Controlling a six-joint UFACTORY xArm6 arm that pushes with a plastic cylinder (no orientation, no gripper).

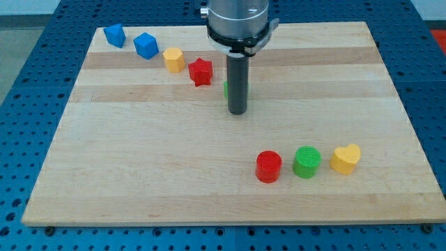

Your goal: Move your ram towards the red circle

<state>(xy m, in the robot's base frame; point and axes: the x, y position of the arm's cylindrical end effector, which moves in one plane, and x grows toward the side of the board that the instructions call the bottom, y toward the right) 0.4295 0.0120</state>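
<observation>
Tip mid-board, red circle untouched.
My tip (237, 111), a bare rod grasping nothing, hides most of a green block (226, 88); red circle (268, 166) sits well apart toward the view's bottom, just beside green circle (306, 162).

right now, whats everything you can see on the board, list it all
blue blocks: 2, blue, upper left corner of the board, side by side
yellow block: 1, yellow, right of the blue pair
red star: 1, red, right of and below the yellow block
green block: 1, green, mostly hidden behind my rod, shape unclear
red circle: 1, red, lower middle-right
green circle: 1, green, right of the red circle
yellow heart: 1, yellow, right end of that row
board: 1, light wood
my tip: 1, dark, above the red circle in the view, apart from it
</observation>
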